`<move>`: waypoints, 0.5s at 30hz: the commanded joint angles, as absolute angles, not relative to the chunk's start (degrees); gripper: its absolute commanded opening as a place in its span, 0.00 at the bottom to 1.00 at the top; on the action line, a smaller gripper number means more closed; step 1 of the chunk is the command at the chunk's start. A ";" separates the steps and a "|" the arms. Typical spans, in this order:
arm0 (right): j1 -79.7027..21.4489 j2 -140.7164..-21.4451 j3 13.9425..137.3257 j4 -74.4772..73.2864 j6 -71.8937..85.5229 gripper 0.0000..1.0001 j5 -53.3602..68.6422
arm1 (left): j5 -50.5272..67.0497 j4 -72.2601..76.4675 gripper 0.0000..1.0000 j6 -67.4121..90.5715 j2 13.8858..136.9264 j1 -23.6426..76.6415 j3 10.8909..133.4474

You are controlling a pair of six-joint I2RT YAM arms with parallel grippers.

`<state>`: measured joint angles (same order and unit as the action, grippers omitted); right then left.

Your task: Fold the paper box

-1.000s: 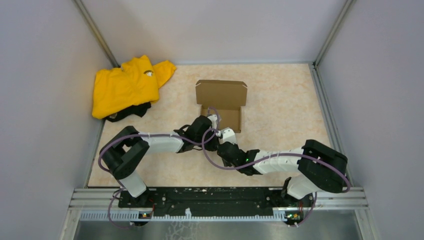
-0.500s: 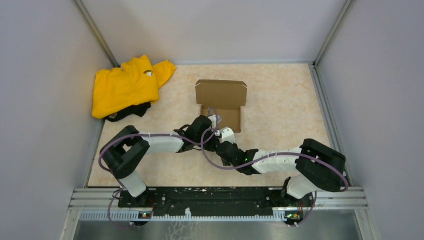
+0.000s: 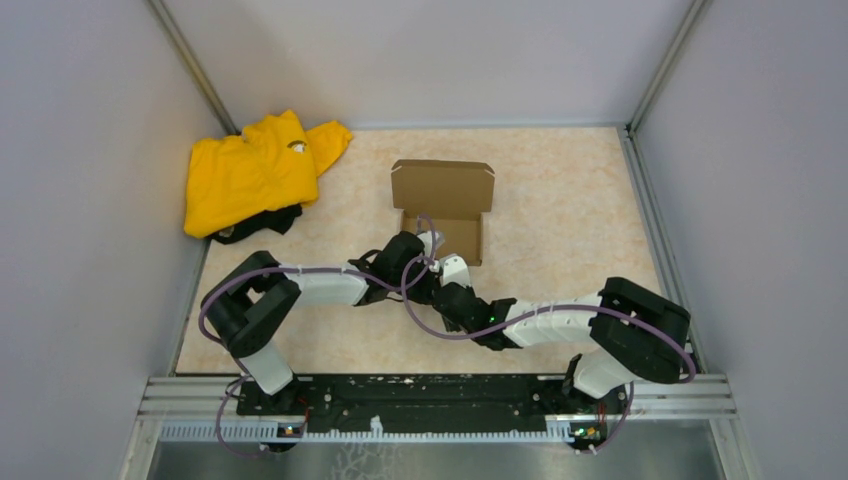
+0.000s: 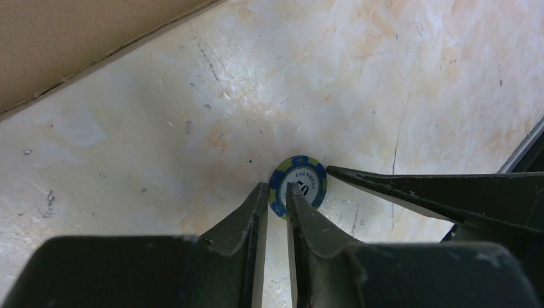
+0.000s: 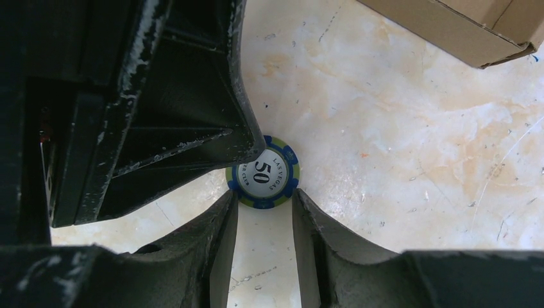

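The paper box (image 3: pixel 443 200) is brown cardboard, lying at the middle of the table with its lid flap open toward the back; its edge shows in both wrist views (image 4: pixel 64 38) (image 5: pixel 462 25). Just in front of it my two grippers meet over a blue and green poker chip (image 4: pixel 298 186) (image 5: pixel 263 172) lying flat on the table. My left gripper (image 4: pixel 276 187) (image 3: pixel 425 262) has its jaws only a narrow slit apart, tips on the chip's edge. My right gripper (image 5: pixel 264 196) (image 3: pixel 445 270) stands open, its fingertips flanking the chip's near edge. Neither gripper touches the box.
A yellow garment (image 3: pixel 250 170) lies bunched in the back left corner with something black (image 3: pixel 262 222) under it. Grey walls close in the table on three sides. The two arms come close together near the table's middle.
The right arm's elbow has crept slightly to the left. Both grippers stay at the chip, and the box has not moved.
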<state>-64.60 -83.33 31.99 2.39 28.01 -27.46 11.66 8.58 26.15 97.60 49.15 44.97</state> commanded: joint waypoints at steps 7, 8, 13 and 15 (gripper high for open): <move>-64.89 -85.64 33.63 1.14 23.14 0.36 -25.33 | 11.72 3.54 0.24 24.63 99.39 50.54 43.63; -64.86 -85.72 33.78 1.14 23.12 0.36 -25.35 | 11.73 3.52 0.24 24.61 99.49 50.47 43.67; -64.83 -86.26 34.11 1.30 23.03 0.37 -25.32 | 11.59 3.52 0.24 24.61 99.43 50.46 43.73; -64.78 -86.22 34.23 1.24 23.03 0.36 -25.31 | 11.35 3.35 0.24 24.53 99.20 50.45 43.60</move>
